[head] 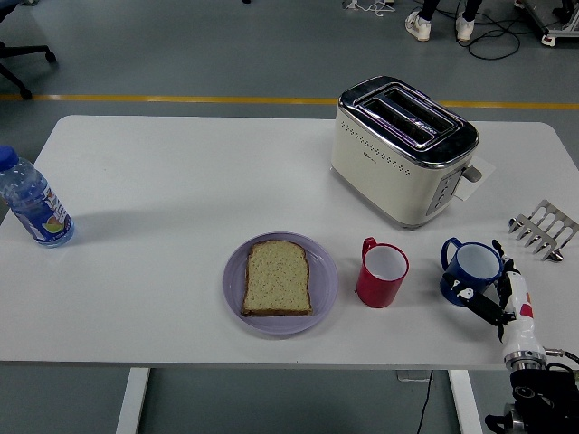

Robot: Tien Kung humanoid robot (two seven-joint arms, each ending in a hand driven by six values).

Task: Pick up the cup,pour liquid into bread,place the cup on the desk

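Head view: right hand, black with a white back, comes in from the lower right corner, fingers curled around the right side of the blue ceramic cup; whether the grip is fully closed, cannot tell. Cup stands upright on the white bench, handle to its left, just right of a red mug. Slice of brown bread lies flat on a round lilac plate, left of the red mug. Cream toaster behind, metal toast rack at right edge, plastic water bottle far left.
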